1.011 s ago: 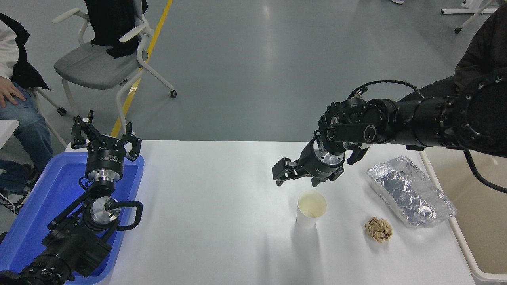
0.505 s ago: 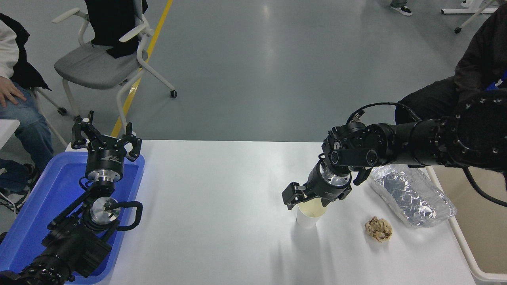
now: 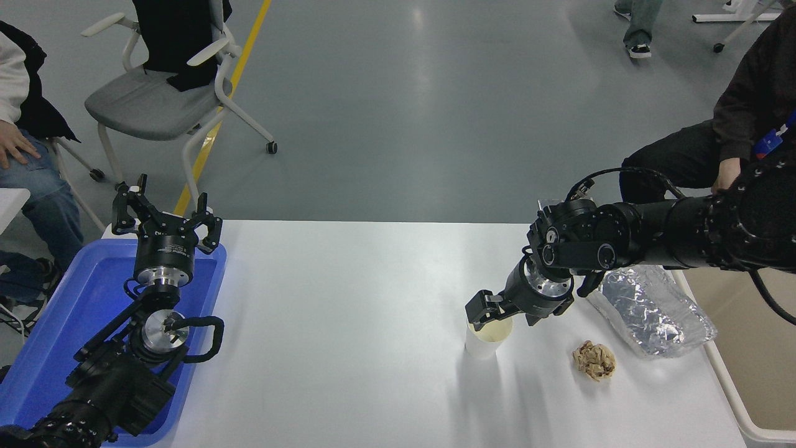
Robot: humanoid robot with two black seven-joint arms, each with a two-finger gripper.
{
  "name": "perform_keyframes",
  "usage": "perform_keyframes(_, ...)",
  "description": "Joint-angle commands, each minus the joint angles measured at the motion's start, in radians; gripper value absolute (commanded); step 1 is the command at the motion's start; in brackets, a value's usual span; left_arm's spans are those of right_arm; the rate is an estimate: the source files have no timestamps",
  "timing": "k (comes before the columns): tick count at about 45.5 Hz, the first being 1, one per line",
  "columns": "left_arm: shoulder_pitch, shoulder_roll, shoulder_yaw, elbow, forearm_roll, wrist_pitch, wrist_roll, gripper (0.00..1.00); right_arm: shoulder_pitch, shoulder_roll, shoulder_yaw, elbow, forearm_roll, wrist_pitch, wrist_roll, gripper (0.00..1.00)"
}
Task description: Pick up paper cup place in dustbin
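The white paper cup point(image 3: 484, 343) stands upright on the white table point(image 3: 348, 311), right of centre, its cream inside partly showing. My right gripper point(image 3: 505, 316) reaches in from the right and hangs open right over the cup's far rim. One finger point(image 3: 482, 307) sits at the rim's left side, and the other is mostly hidden behind the wrist. The beige dustbin point(image 3: 758, 361) stands off the table's right edge. My left gripper point(image 3: 166, 210) is parked open over the blue tray point(image 3: 74, 311) at the lower left.
A crumpled brown paper ball point(image 3: 594, 361) lies right of the cup. A crinkled foil container point(image 3: 653, 311) sits between it and the bin. A person in dark clothes point(image 3: 740, 118) sits at the far right, another person point(image 3: 25, 155) at the far left beside a grey chair point(image 3: 155, 106).
My right gripper has come down and toward the right, from behind and left of the cup to right over its rim. The cup and the left arm have not moved.
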State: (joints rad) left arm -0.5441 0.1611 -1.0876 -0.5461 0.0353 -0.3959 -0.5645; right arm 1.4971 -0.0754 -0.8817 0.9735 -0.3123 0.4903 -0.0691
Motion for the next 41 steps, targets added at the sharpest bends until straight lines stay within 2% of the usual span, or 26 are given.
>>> perform_keyframes(1,0.0,0.0,0.0,0.0,0.0,0.0,0.0,0.99,-0.072,0.005,0.012,-0.055,-0.039,-0.044,0.0,0.87)
perform_keyframes(6,0.0,0.0,0.0,0.0,0.0,0.0,0.0,0.99,-0.115,0.019,0.023,-0.088,-0.042,-0.061,0.0,0.72)
perform_keyframes(8,0.0,0.0,0.0,0.0,0.0,0.0,0.0,0.99,-0.121,0.02,0.023,-0.098,-0.042,-0.062,0.0,0.57)
perform_keyframes(13,0.0,0.0,0.0,0.0,0.0,0.0,0.0,0.99,-0.123,0.02,0.023,-0.102,-0.056,-0.059,-0.001,0.35)
perform_keyframes(14,0.0,0.0,0.0,0.0,0.0,0.0,0.0,0.99,-0.123,0.02,0.023,-0.104,-0.056,-0.059,-0.001,0.28)
perform_keyframes(15,0.0,0.0,0.0,0.0,0.0,0.0,0.0,0.99,-0.123,0.019,0.023,-0.102,-0.057,-0.059,-0.001,0.12)
perform_keyframes(16,0.0,0.0,0.0,0.0,0.0,0.0,0.0,0.99,-0.123,0.019,0.023,-0.102,-0.057,-0.059,0.0,0.0)
perform_keyframes(41,0.0,0.0,0.0,0.0,0.0,0.0,0.0,0.99,-0.043,0.014,0.004,-0.072,-0.057,-0.055,-0.001,0.0)
